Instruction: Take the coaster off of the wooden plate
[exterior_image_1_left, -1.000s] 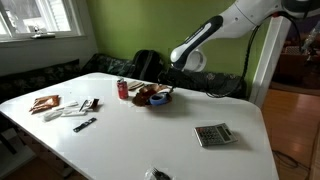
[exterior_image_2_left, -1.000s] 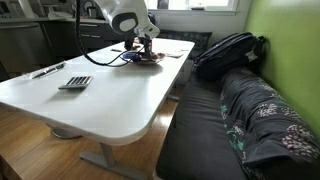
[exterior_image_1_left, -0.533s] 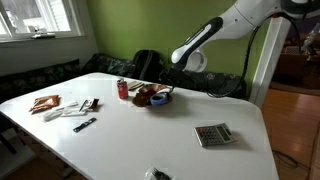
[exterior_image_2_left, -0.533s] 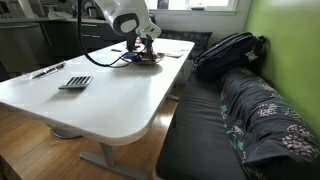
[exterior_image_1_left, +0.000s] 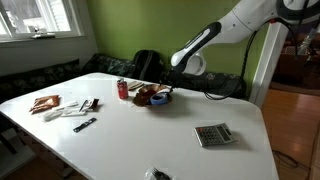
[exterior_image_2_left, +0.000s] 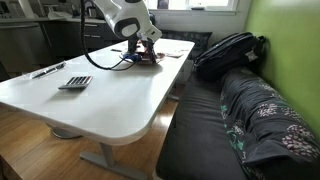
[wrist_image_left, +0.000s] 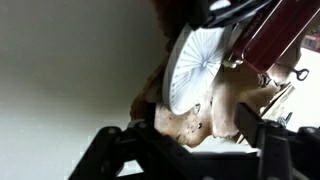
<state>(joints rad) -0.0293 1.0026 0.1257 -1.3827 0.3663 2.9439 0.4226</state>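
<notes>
Visible from the wrist only: the coaster (wrist_image_left: 198, 68), pale, with fine lines fanning out from its centre, tilted up on edge rather than lying flat. Below it, brown lumpy shapes too blurred to name. Jaws of the gripper (wrist_image_left: 195, 140) apart, a dark finger (wrist_image_left: 120, 150) at each lower corner, the coaster's low rim between them. Cannot tell whether touching or pinching it. Flat, dark red thing with metal trim just beside, at the upper right.

In both exterior views, coaster too small to make out. Visible there instead: the wooden plate (exterior_image_1_left: 156, 99) on the white desk (exterior_image_1_left: 150, 145) near its far edge, gripper down right over it, can just beside the plate. Grey calculator (exterior_image_1_left: 213, 134) well apart, nearer the camera. In an exterior view, a sofa (exterior_image_2_left: 215, 140) along the desk, with a black backpack (exterior_image_2_left: 228, 52) and a patterned blanket (exterior_image_2_left: 265, 115) on the seat.

Against a second ago, hardly any change: arm's elbow a shade lower, gripper at the same spot over the plate. Plate, can and calculator unmoved.

Print on the can and on the packets (exterior_image_1_left: 45, 103) too small to read.
</notes>
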